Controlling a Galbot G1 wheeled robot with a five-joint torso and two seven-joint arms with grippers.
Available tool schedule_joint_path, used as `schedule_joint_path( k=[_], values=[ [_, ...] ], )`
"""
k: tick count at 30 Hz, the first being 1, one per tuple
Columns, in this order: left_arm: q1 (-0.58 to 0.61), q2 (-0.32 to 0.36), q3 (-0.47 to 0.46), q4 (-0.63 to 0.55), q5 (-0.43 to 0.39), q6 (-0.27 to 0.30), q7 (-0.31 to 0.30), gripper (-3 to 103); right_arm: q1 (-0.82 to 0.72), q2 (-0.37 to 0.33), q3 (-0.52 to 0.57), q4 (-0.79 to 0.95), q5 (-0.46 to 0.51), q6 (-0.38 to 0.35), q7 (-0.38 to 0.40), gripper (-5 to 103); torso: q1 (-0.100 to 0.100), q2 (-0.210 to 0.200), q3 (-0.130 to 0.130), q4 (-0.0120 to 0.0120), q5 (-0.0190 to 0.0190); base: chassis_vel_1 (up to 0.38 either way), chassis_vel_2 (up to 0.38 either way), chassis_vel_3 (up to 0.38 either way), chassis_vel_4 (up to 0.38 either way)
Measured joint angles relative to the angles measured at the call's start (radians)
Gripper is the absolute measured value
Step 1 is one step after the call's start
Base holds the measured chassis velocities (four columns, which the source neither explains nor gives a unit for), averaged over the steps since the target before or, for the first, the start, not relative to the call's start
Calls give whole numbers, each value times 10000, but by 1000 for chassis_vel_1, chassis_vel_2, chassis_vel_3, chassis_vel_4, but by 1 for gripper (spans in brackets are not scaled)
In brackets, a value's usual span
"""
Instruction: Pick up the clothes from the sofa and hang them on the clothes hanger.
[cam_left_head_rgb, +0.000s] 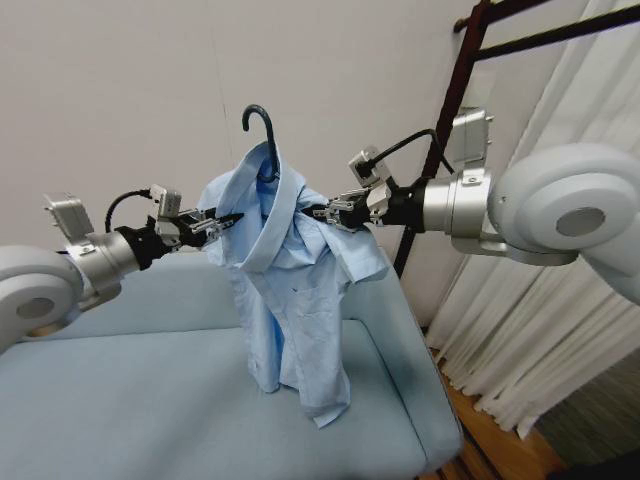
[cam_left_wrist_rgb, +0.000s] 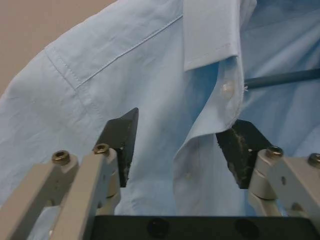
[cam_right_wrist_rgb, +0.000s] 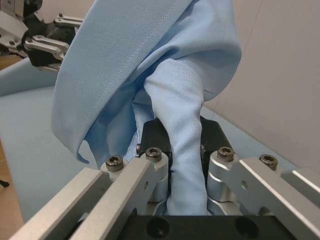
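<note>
Right end effector (cam_right_wrist_rgb: 182, 145): closed tight on a bunched fold of the shirt (cam_right_wrist_rgb: 150, 60). The fold runs straight down between its two dark pads (cam_right_wrist_rgb: 152, 137).
Left end effector (cam_left_wrist_rgb: 181, 142): spread wide and holding nothing. Its two black fingertips (cam_left_wrist_rgb: 122, 137) stand either side of the shirt front (cam_left_wrist_rgb: 125, 65); I cannot tell whether they touch the cloth.
Arms: in the head view the left end effector (cam_left_head_rgb: 225, 222) and the right end effector (cam_left_head_rgb: 335, 213) point at each other from opposite sides, with the garment between them.
Shirt (cam_left_head_rgb: 290, 290): light blue, held up in the air. The collar and shoulders are level with both end effectors. The body hangs well below them, and the hem reaches down to the sofa seat.
Collar and placket: directly ahead of the left end effector, with one pale button beside the fabric edge.
Hanger (cam_left_head_rgb: 262, 135): dark, inside the shirt. Its hook rises above the collar, higher than both end effectors. A dark bar (cam_left_wrist_rgb: 285, 78) shows past the placket, beyond the left end effector.
Sofa (cam_left_head_rgb: 150, 400): pale blue, below both end effectors and under the hanging shirt.
Clothes rack (cam_left_head_rgb: 455, 100): dark brown frame, behind the right end effector and above its arm.
Curtain (cam_left_head_rgb: 560, 330): white, beyond the right arm and past the rack.
Wall (cam_left_head_rgb: 120, 80): plain, behind everything.
</note>
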Motion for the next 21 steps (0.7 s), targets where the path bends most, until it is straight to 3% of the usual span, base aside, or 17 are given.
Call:
schedule_joint_path(
  k=[1,2,3,6,7,9,12,13,15,17,21],
  values=[
    [-44,231,-23,220,-2,-39,494,57,-88,-95,4,-64,-220,64,-278,10,0,-1,0,0,4,0,0,0,0],
    [-44,231,-23,220,-2,-39,494,57,-88,-95,4,-64,-220,64,-278,10,0,-1,0,0,4,0,0,0,0],
    [-127,462,-29,468,-64,-70,1084,63,-204,-180,7,-182,-630,142,-686,10,0,0,0,0,1,0,0,0,0],
    [-549,1062,18,1374,-424,-114,2237,74,-540,-416,1,-674,-2043,488,-2681,10,0,0,0,2,3,0,0,0,0],
    [-549,1062,18,1374,-424,-114,2237,74,-540,-416,1,-674,-2043,488,-2681,10,0,0,0,2,3,0,0,0,0],
    [-798,1502,48,1976,-846,-120,2672,85,-694,-415,-11,-919,-2589,653,-3632,10,0,0,0,0,-1,0,0,0,0],
    [-971,2009,21,2951,-982,-156,3833,95,-812,-292,-32,-1320,-3367,1094,-4955,10,0,0,1,5,1,0,0,0,0],
    [-971,2009,21,2951,-982,-156,3833,95,-812,-292,-32,-1320,-3367,1094,-4955,10,0,0,1,5,1,0,0,0,0],
    [-989,2294,-31,3459,-1001,-155,4514,100,-819,-217,-40,-1547,-3927,1382,-5913,10,1,0,1,6,-6,0,0,0,0],
    [-970,2421,-56,3586,-1080,-134,4779,100,-815,-185,-50,-1587,-4141,1482,-6191,10,0,0,1,5,-5,0,0,0,0],
    [-800,2882,-64,3816,-1308,106,6249,100,-792,-47,-97,-1623,-4884,2083,-6811,10,1,0,1,0,-1,0,0,0,0]
  ],
)
